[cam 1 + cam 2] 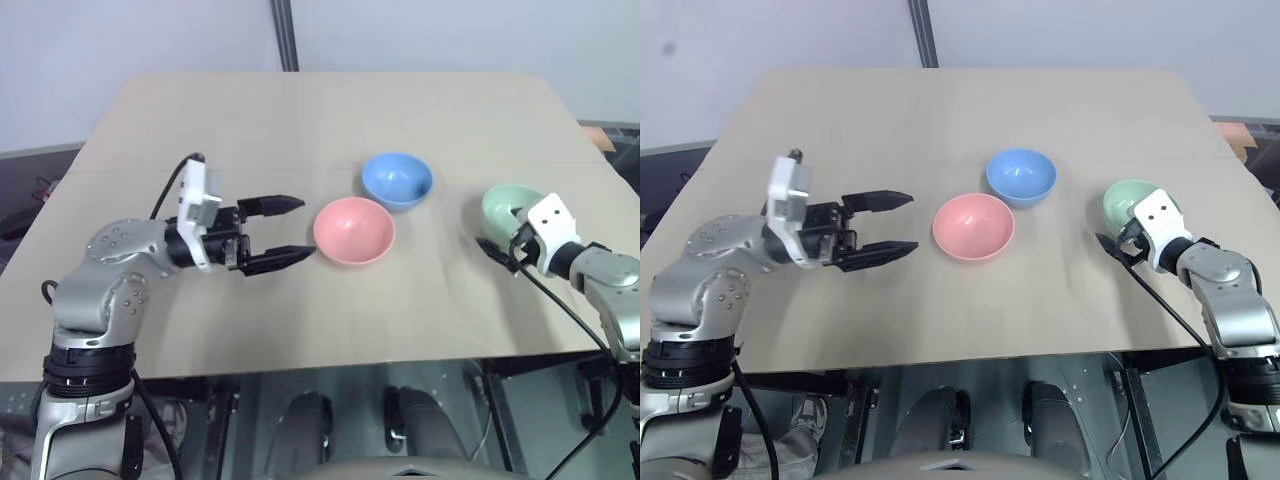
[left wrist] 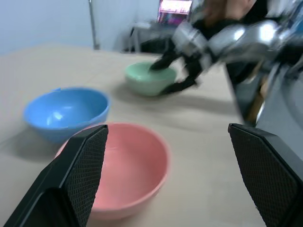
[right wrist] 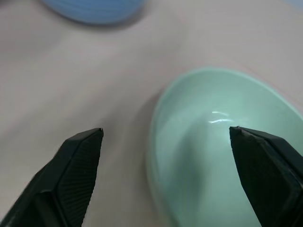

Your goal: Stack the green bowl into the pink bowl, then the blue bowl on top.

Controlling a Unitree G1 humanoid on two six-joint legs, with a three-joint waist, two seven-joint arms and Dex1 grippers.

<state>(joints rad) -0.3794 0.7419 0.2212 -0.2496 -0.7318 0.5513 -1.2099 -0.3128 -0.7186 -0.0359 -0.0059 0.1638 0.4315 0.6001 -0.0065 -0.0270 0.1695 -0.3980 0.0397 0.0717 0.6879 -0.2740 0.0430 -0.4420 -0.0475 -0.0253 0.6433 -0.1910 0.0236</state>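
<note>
Closest in, the left gripper (image 1: 288,230) hangs well above the near half of the table (image 1: 300,110), its two black fingers spread wide and level, holding nothing; the tips point at the pink bowl (image 1: 353,230), which sits upright just beyond them, apart from the fingers; the left wrist view looks straight between those fingers into the pink bowl's open mouth.

Behind the pink bowl and a touch to its right sits the blue bowl (image 1: 397,180), upright, rims close but not nested; nothing is stacked yet.

Over on the right side, the green bowl (image 1: 505,205) stands alone near the table's right edge, well apart from the other two; the right gripper (image 3: 165,137) is right at it, fingers parted and straddling the near rim, one finger over the bare table outside the bowl, the other over the pale green inside; the jaws are apart with the wall between them, and no pinch on the rim is visible, so it grasps nothing as far as can be seen; whether a fingertip touches the bowl cannot be told.

All three bowls rest on the tan tabletop, mouths up, empty.
</note>
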